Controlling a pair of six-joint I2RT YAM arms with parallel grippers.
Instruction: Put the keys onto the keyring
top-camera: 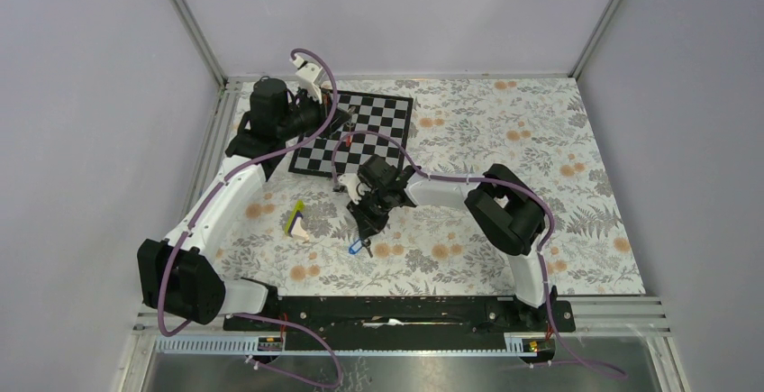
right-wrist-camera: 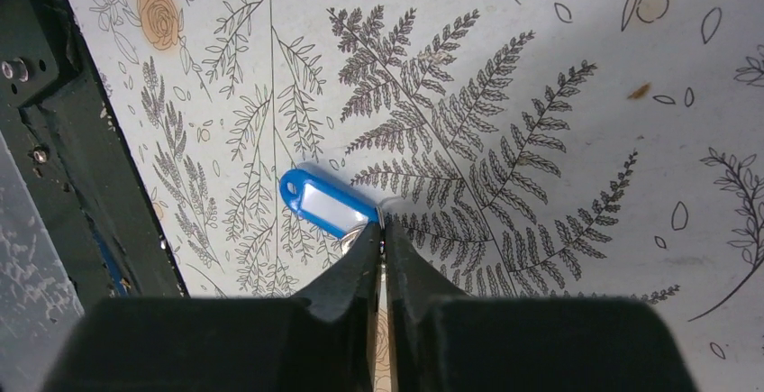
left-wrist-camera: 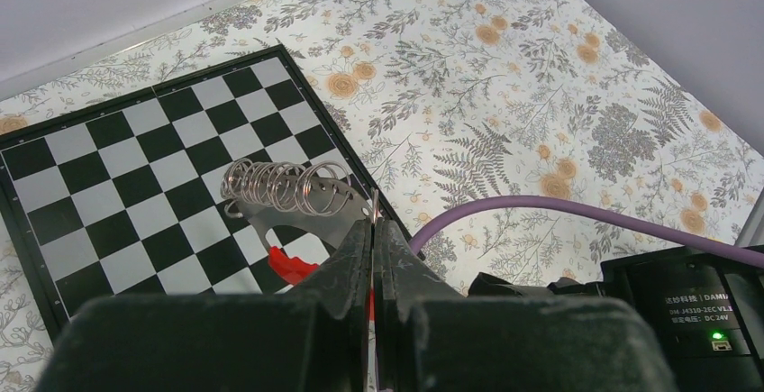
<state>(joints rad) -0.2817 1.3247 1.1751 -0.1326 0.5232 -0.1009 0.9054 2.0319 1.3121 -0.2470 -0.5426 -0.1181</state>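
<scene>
Left wrist view showed the left gripper (left-wrist-camera: 372, 225) clamped shut on the keyring (left-wrist-camera: 284, 189), its wire coils and red part held over the chessboard (left-wrist-camera: 135, 167). The right gripper (right-wrist-camera: 383, 230) was pinched almost together on the near end of the keys (right-wrist-camera: 326, 201), whose blue tag lay on the floral table (right-wrist-camera: 541, 140). Both pieces looked secured but were well apart, so the threading remained undone.

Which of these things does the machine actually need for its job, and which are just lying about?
Needed: keys with blue tag, keyring, left tool, right tool.
Lying about: chessboard, yellow-purple-white wedge.
</scene>
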